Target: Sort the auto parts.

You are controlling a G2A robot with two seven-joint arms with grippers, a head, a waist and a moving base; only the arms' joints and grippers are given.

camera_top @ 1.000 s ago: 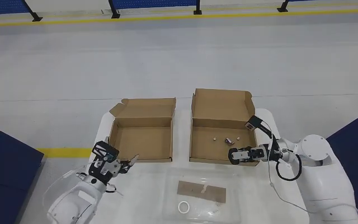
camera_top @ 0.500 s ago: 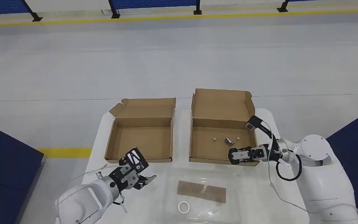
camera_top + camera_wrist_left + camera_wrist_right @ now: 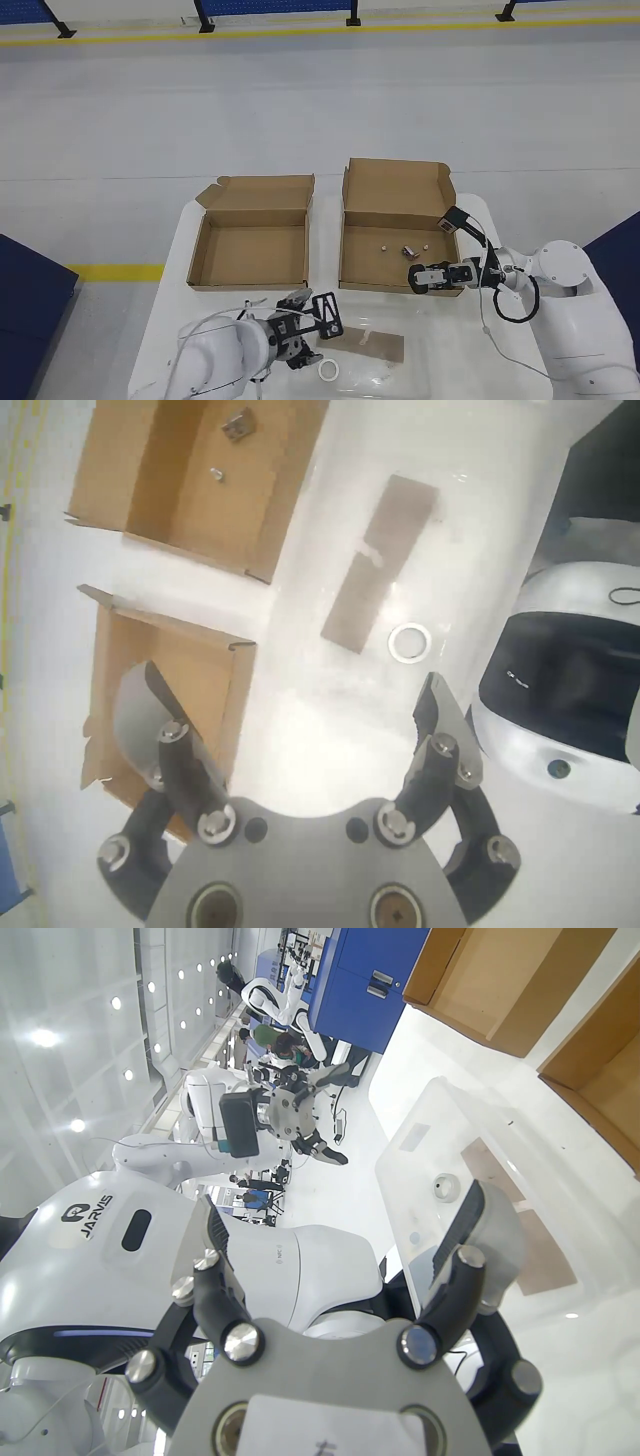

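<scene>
- Step in hand, as I judge it: fetching the next part from the clear plastic tray (image 3: 421,331) at the near side of the white bench (image 3: 322,240). Neither pair of jaws has anything in it yet.
- My left jaws are spread wide and hold nothing. They hang over the tray's left end, just in front of the empty brown cardboard box (image 3: 250,256).
- My right jaws are also spread and empty. They hang at the front wall of the other brown cardboard box (image 3: 368,266), which has a small metal bracket (image 3: 410,250) and a few tiny parts on its floor.
- The task's thing within reach is a flat white ring (image 3: 328,371), lying loose in the tray on the side towards my body. It is just beside a brown cardboard strip (image 3: 360,342) and apart from it.
- Next move, I reckon: bring the left jaws over the ring, lower them inside the tray wall, then close across its rim.
- Edges to mind: the tray wall and the strip's corner beside the ring. A flat ring gives little to pinch.
- Open room: a narrow strip of bench between boxes and tray, so lifting straight up looks the freest way out.
</scene>
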